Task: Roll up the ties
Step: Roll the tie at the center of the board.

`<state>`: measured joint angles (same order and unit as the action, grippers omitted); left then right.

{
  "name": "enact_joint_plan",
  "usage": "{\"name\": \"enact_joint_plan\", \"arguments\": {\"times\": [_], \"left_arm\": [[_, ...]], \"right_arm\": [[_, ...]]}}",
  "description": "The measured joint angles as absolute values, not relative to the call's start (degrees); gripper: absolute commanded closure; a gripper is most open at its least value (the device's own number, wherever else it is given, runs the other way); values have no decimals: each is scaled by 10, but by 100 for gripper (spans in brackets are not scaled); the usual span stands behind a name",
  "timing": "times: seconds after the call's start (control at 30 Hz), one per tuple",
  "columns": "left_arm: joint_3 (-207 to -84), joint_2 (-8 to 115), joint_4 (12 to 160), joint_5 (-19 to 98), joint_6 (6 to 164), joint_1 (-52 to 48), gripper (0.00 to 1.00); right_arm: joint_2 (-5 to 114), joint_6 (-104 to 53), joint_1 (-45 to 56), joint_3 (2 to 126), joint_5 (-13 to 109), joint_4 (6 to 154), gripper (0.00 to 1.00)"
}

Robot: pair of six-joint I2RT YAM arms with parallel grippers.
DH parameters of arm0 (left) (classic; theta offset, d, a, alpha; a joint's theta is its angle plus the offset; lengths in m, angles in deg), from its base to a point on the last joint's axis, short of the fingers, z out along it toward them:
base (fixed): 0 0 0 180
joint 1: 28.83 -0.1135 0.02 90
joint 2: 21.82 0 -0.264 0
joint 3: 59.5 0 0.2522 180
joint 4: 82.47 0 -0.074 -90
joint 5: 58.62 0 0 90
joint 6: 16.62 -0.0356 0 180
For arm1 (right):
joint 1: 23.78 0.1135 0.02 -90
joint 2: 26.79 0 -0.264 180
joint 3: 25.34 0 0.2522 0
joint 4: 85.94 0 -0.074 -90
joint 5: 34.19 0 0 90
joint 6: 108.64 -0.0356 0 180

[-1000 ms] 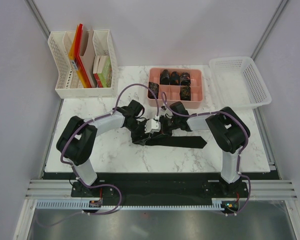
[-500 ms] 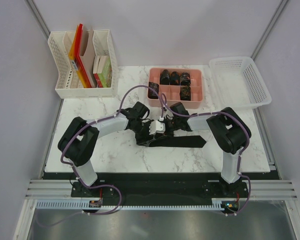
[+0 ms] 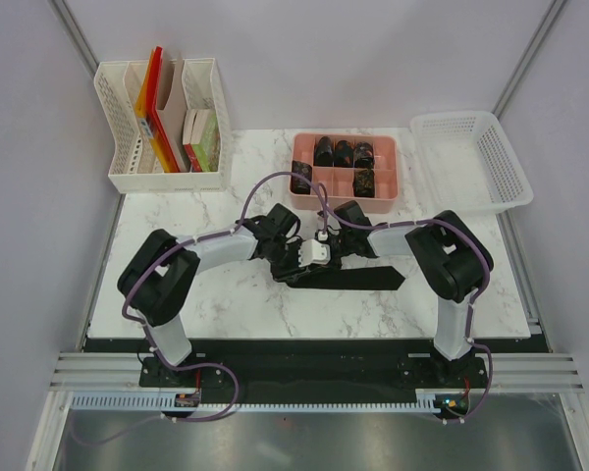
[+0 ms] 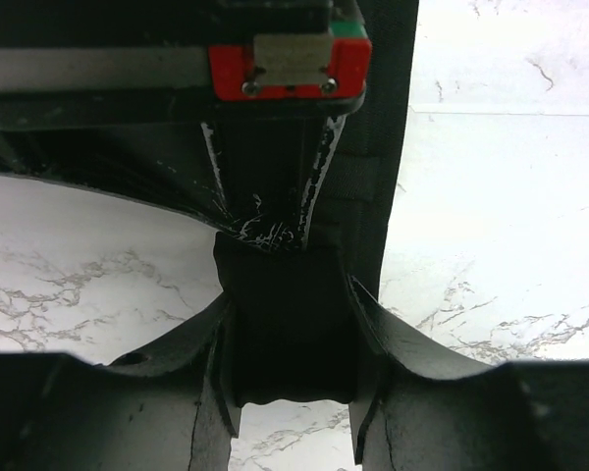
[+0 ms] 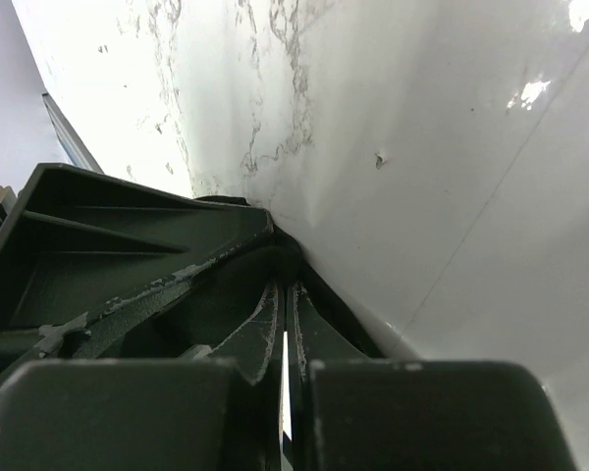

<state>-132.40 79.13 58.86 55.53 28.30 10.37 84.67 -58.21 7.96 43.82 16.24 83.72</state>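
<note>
Left tool point(image 4: 290, 314) pinches the tie point(image 3: 365, 279) at its rolled end; right tool point(image 5: 283, 289), pressed together, meets it; tail lies toward three o'clock.

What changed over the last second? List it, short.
The left gripper slid right, toward the right gripper, taking the rolled end of the tie along, so the flat strip is shorter. The right gripper stayed in place. No grip was visibly released. The pink tray of rolled ties, the basket and the file rack stayed put.
</note>
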Motion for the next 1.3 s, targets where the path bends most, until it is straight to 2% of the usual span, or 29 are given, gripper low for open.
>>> {"name": "enact_joint_plan", "arguments": {"times": [0.5, 0.8, 0.97, 1.17, 1.3], "left_arm": [[-1305, 777, 615, 549, 288, 111, 70], [-1303, 777, 612, 553, 288, 114, 56], [-1306, 776, 599, 550, 288, 110, 55], [-1317, 780, 581, 535, 288, 96, 59], [-1329, 787, 575, 526, 290, 82, 57]], "right_arm": [[789, -608, 80, 437, 189, 759, 100], [813, -595, 80, 431, 194, 749, 100], [848, -580, 78, 460, 164, 746, 100], [884, -573, 74, 494, 135, 758, 100], [893, -563, 71, 509, 139, 772, 100]]}}
